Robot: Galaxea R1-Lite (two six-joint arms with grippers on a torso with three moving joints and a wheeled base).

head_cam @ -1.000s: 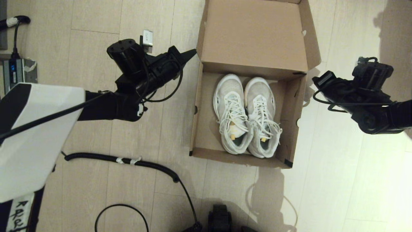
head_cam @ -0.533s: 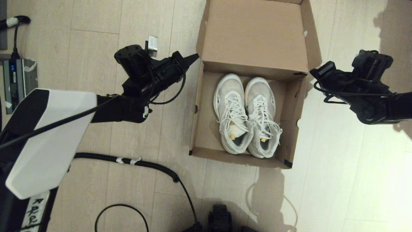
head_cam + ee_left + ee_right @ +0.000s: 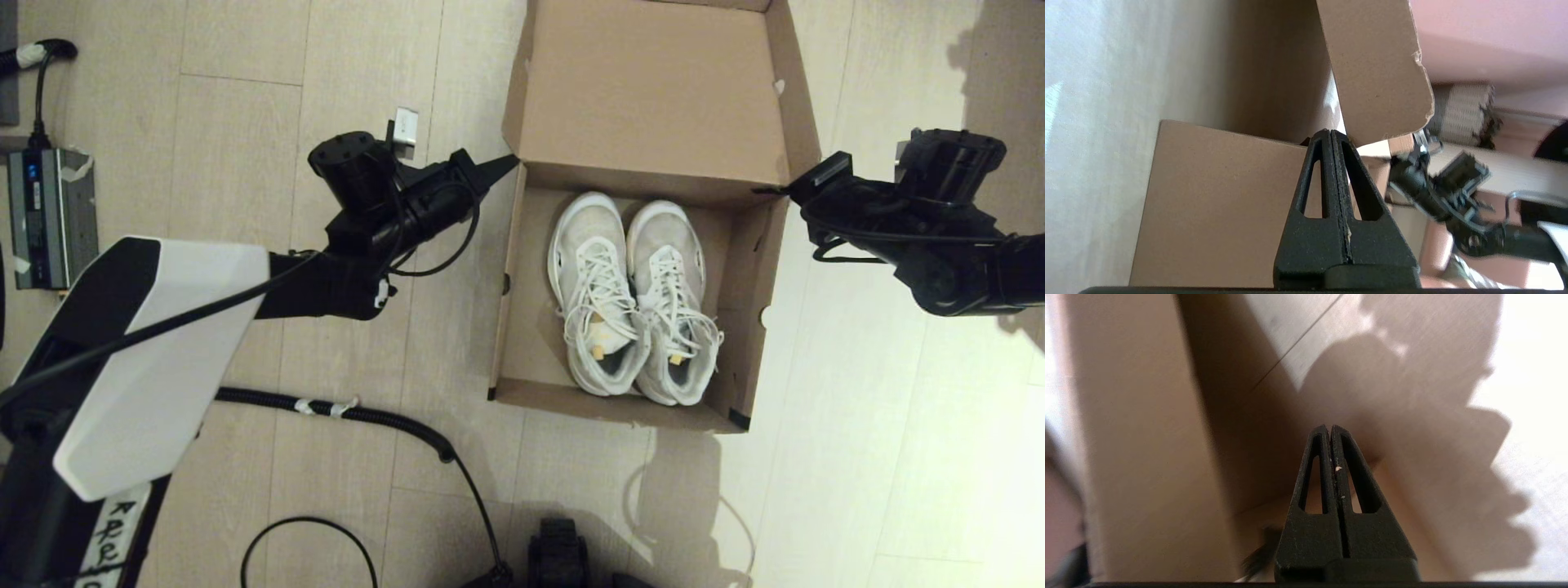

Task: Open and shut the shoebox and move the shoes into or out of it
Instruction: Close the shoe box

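Support surface: pale wood-plank floor (image 3: 245, 163), seams running both along and across the planks. Bright light patch at the robot's right.

Directly on the floor:
- the shoebox (image 3: 522, 327), brown cardboard, lid open and standing at the far side, the shoes (image 3: 633, 298) inside, side by side, toes away from the robot.
- a black coiled cable (image 3: 359, 416) with white tape wraps, near the box's front left corner.
- a thin black wire loop (image 3: 269, 539), closer to the robot.
- a grey electrical unit (image 3: 49, 216) with a cord, far left.
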